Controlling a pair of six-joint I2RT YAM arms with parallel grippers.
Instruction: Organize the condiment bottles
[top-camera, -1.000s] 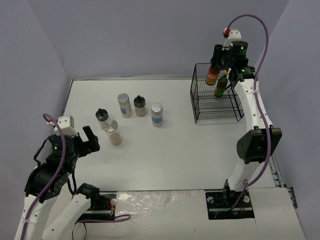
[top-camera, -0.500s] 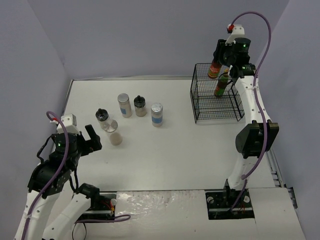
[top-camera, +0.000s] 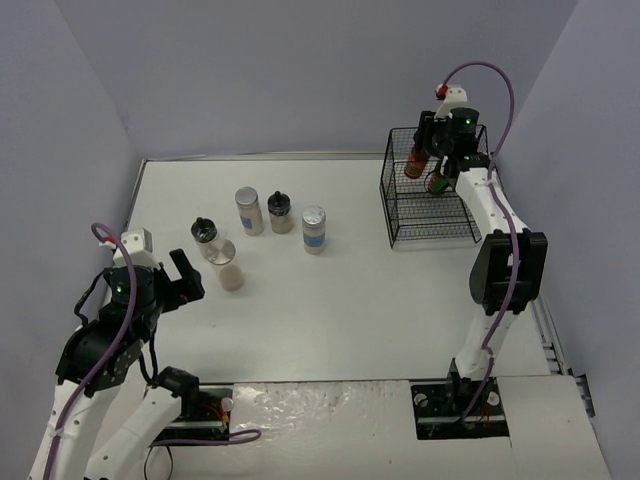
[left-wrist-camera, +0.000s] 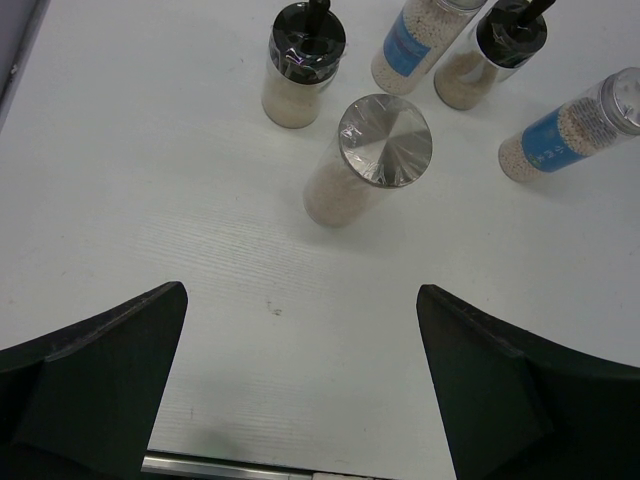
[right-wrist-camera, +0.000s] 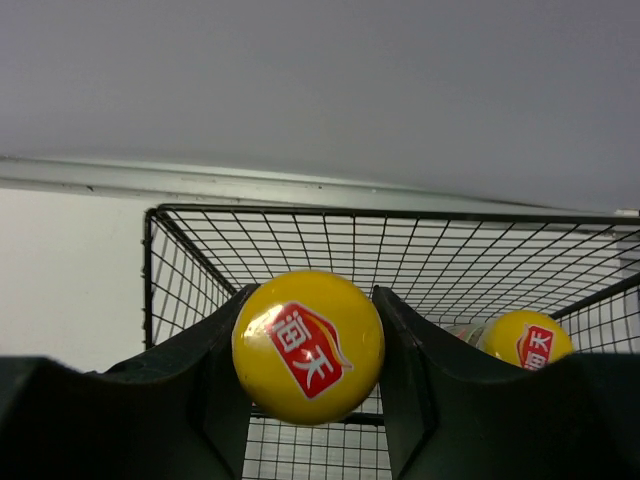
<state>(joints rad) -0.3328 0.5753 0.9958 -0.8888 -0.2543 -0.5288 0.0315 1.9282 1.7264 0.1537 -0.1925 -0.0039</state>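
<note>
Yellow-capped sauce bottle (right-wrist-camera: 308, 350) clenched in right gripper (right-wrist-camera: 309, 310) at wire basket (top-camera: 400, 215), far right | left gripper (left-wrist-camera: 300, 295) released, apart from silver-lidded jar (left-wrist-camera: 383, 140)

Bare desk (top-camera: 400, 290) lies open between the bottle cluster (top-camera: 249, 212) and the wire basket (top-camera: 388, 200), inside which a second yellow-capped bottle (right-wrist-camera: 530, 340) takes up room

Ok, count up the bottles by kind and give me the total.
Sauce bottles: 2
Silver-lid jars: 3
Black-cap shakers: 2
Total: 7
</note>
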